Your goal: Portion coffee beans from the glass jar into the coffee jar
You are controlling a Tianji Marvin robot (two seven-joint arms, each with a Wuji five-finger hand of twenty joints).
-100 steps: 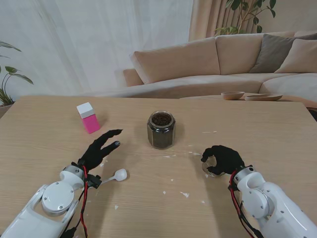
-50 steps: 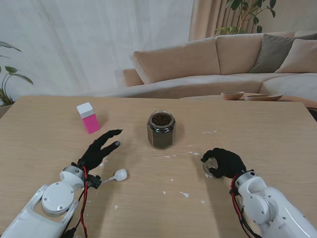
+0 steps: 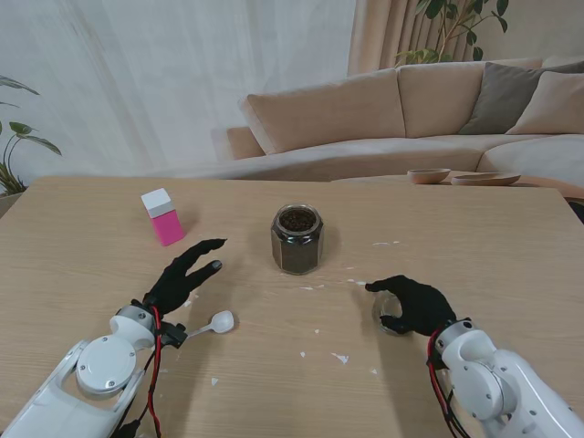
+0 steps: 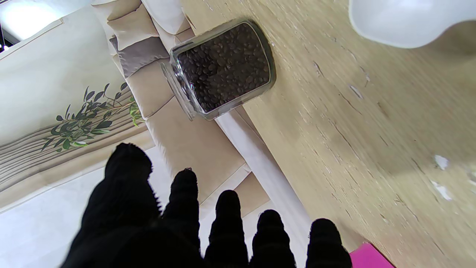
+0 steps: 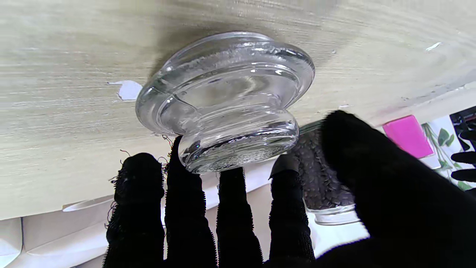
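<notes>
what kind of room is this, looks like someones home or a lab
Most likely a home living room, or a set dressed as one: a beige sofa with cushions beyond the wooden table, sheer curtains behind, and a leafy houseplant.

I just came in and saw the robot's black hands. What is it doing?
It is working with a glass jar of coffee beans standing open in the middle of the table. Its right hand is around the jar's glass lid, which rests on the table. Its left hand is open, holding nothing, beside a white spoon. A pink and white box stands farther away.
</notes>
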